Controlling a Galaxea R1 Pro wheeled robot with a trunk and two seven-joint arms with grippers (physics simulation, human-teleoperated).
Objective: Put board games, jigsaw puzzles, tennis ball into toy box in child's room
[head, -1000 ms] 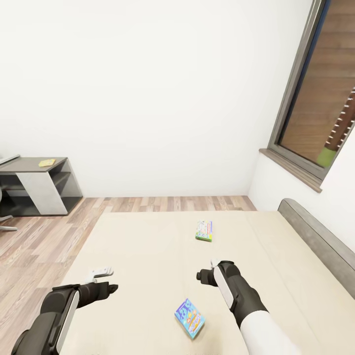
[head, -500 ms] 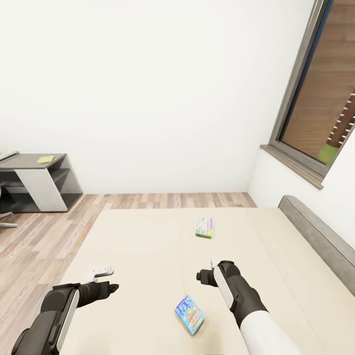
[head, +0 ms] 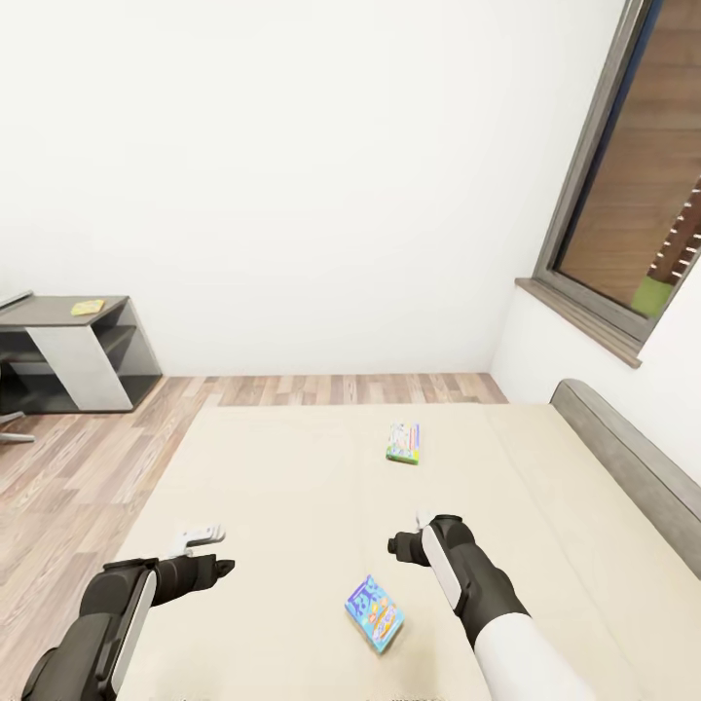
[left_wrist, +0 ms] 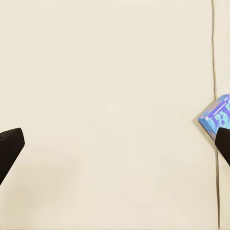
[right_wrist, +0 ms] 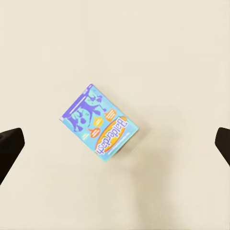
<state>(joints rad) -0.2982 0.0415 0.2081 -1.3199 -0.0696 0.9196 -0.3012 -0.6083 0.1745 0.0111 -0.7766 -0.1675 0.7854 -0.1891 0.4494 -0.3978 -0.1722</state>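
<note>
Below my right gripper [right_wrist: 115,143], flat on the beige mattress of the bed [head: 292,467], lies the blue-purple board game [right_wrist: 99,125], centred between my two spread fingertips [right_wrist: 9,143] and untouched by either. From the head camera that same box [head: 374,612] sits between my two arms, nearer the right gripper [head: 401,541]. My left gripper [left_wrist: 115,143] is spread wide as well, grasping nothing, with a corner of the blue box just beside one fingertip. Farther up the bed rests the green-edged board game [head: 403,443] (well apart from both hands). Off to my left, a small yellow item [head: 88,308] lies on the dark grey cabinet [head: 112,350].
</note>
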